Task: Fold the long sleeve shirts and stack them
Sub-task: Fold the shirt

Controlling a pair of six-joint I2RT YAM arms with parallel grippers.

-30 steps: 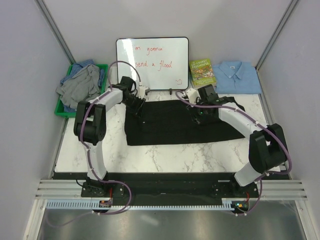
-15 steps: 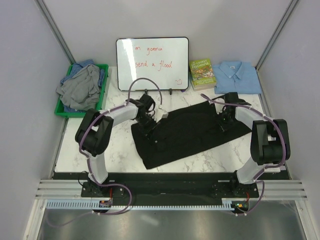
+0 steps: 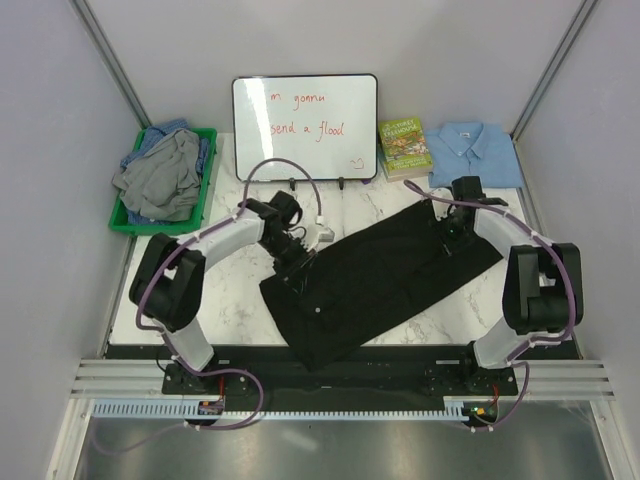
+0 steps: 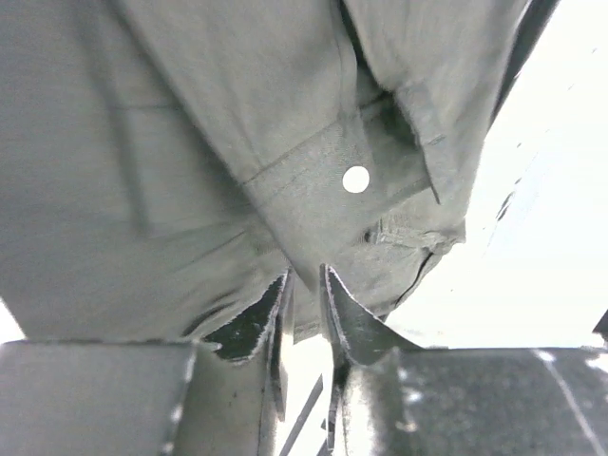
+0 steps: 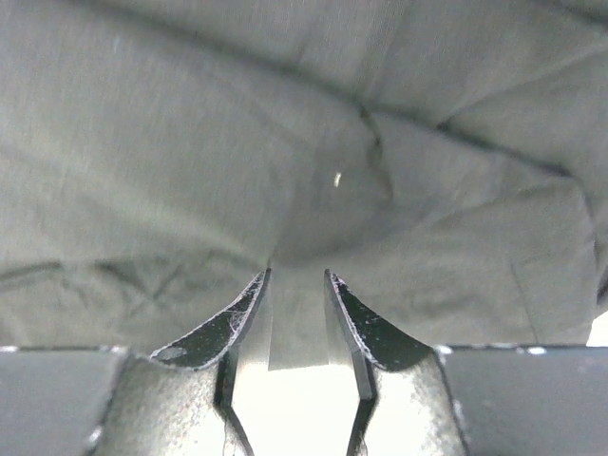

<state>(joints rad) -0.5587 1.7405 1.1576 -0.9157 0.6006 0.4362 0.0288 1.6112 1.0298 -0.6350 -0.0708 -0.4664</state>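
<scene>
Swinging black shirt (image 3: 380, 275) from square to diagonal on tabletop (image 3: 225, 300); left claw (image 3: 298, 262) and right claw (image 3: 447, 245) both part open over its fabric, probably lining up the fold.

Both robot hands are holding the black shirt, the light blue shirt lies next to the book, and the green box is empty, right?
Not quite. The green box isn't empty: the top external view shows grey and blue clothes piled in it. Nor are the hands holding the black shirt. The rest is right.
</scene>
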